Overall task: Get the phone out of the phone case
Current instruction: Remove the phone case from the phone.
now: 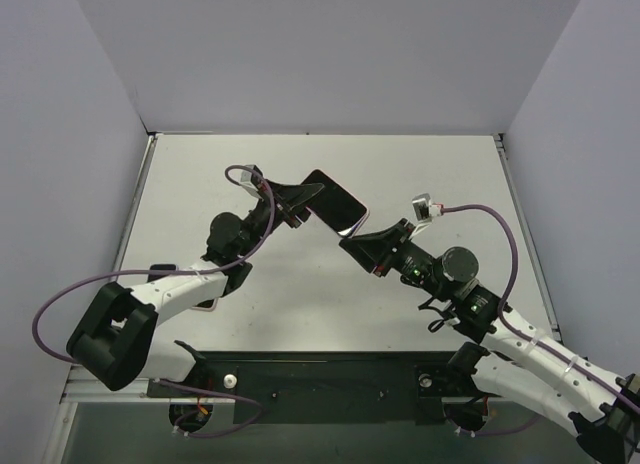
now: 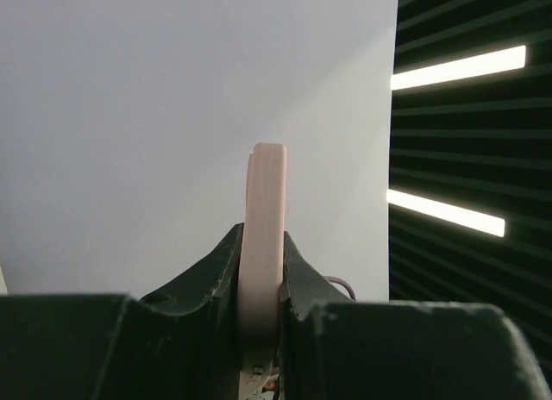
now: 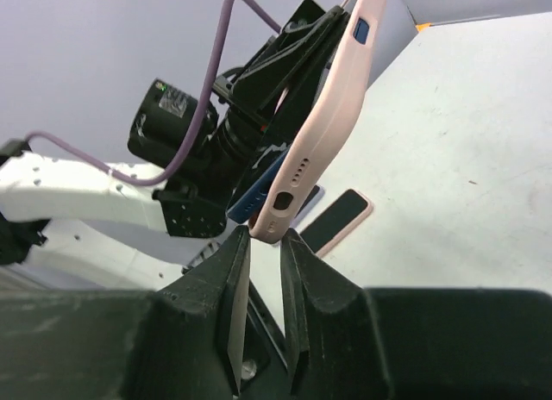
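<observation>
Pink phone case (image 1: 335,206) (aloft), pinched by left tool (image 2: 260,266), right tool (image 3: 265,238)

No readable text, label, brand or number on anything in view

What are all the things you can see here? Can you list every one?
phone: one, black screen, held up in the air between both grippers
case: one, pink, around the phone
second phone: one, dark with a pink rim, flat on the table
blue thing: one, mostly hidden behind the case; can't tell what it is
table: one, white
cables: two, purple, one along each arm
arms: two, white and black
left gripper: black, shut on the case's edge
right gripper: black, fingertips at the case's lower end; can't tell if it squeezes
</observation>
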Controlling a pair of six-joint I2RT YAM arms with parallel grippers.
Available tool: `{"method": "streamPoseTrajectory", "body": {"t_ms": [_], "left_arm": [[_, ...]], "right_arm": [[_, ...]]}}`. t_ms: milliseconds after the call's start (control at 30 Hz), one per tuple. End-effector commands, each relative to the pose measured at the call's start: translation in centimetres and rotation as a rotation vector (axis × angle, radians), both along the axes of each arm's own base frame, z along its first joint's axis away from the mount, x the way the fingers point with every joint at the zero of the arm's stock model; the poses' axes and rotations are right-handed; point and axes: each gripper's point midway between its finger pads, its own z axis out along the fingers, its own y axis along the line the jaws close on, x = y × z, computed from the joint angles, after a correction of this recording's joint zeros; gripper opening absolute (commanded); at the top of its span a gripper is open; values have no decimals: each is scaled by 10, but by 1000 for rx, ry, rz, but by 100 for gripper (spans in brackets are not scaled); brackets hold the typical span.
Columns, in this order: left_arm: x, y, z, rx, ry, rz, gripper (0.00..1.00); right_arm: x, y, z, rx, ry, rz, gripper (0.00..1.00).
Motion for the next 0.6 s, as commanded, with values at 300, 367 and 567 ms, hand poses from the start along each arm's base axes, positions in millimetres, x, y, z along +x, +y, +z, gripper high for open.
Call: {"method": "streamPoseTrajectory", "body": {"t_ms": [300, 367, 567], "left_arm": [[-118, 39, 147, -405, -439, -337, 0], [-113, 27, 138, -283, -446, -315, 0], [-92, 15, 98, 74, -503, -195, 0]], "right_arm": [[12, 28, -30, -187, -30, 221, 1], [9, 19, -44, -309, 14, 212, 17], [-12, -9, -43, -361, 86, 167, 87]]}}
